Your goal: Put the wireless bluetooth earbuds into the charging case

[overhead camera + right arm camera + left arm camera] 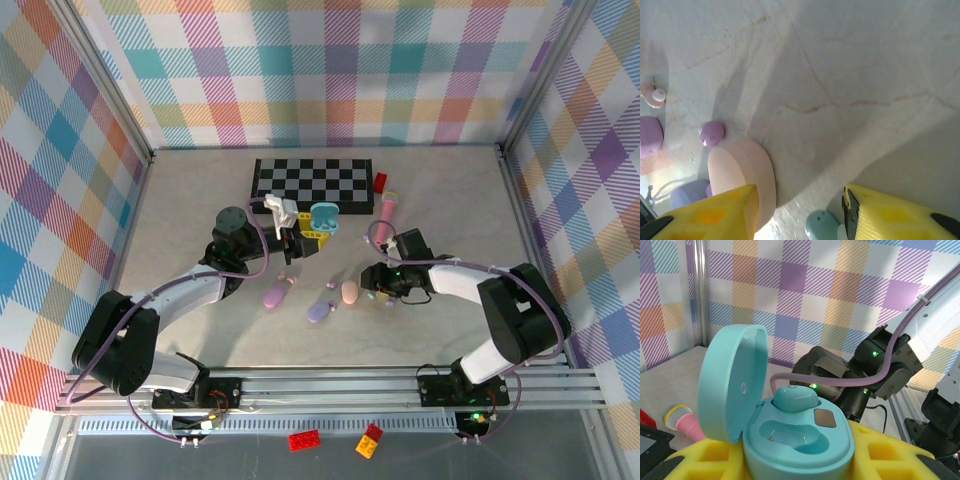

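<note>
My left gripper (795, 465) clamps open teal oval plastic charging case (790, 440), one teal bud (794, 399) seated inside. My right gripper (800, 215) spread; loose teal plastic earbud (821, 225) on table between fingers (890, 215), ungripped.

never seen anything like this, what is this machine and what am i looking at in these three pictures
Two robot arms stand on a table. The overhead picture looks down on both; the other two come from cameras on their wrists. The left tool is shut on an open teal charging case with one teal earbud seated inside. The right tool stands open over a loose teal earbud on the table, beside a pink case. A checkerboard and two lilac cases lie there too.
</note>
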